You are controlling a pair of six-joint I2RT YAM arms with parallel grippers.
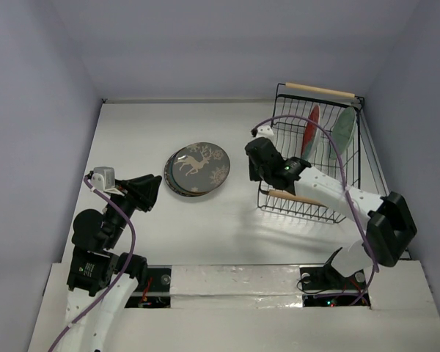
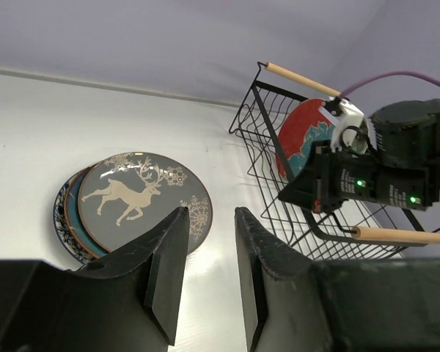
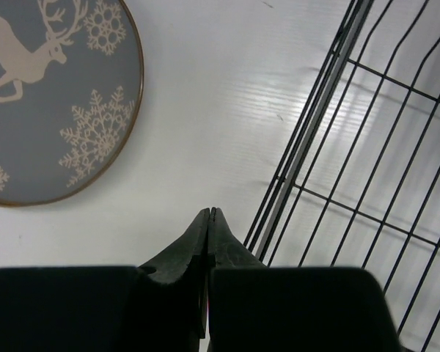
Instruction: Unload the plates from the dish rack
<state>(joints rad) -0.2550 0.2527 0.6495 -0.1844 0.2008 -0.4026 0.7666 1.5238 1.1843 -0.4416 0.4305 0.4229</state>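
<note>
Black, empty: right pincer point(image 3: 210, 213) pressed together beside dish rack point(image 3: 315, 125), left pincer point(image 2: 210, 213) apart.

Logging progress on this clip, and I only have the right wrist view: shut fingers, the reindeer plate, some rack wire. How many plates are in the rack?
Observer: Two, standing on edge in the dish rack: the red-and-teal plate and the pale green plate.
Operator: Anything under the reindeer plate?
Observer: Yes. The reindeer plate tops a stack. The left wrist view shows the dark teal plate and the white-blue floral plate peeking out beneath it.
Operator: And the left gripper?
Observer: The left gripper is open and holds nothing, to the near left of the stack.
</note>
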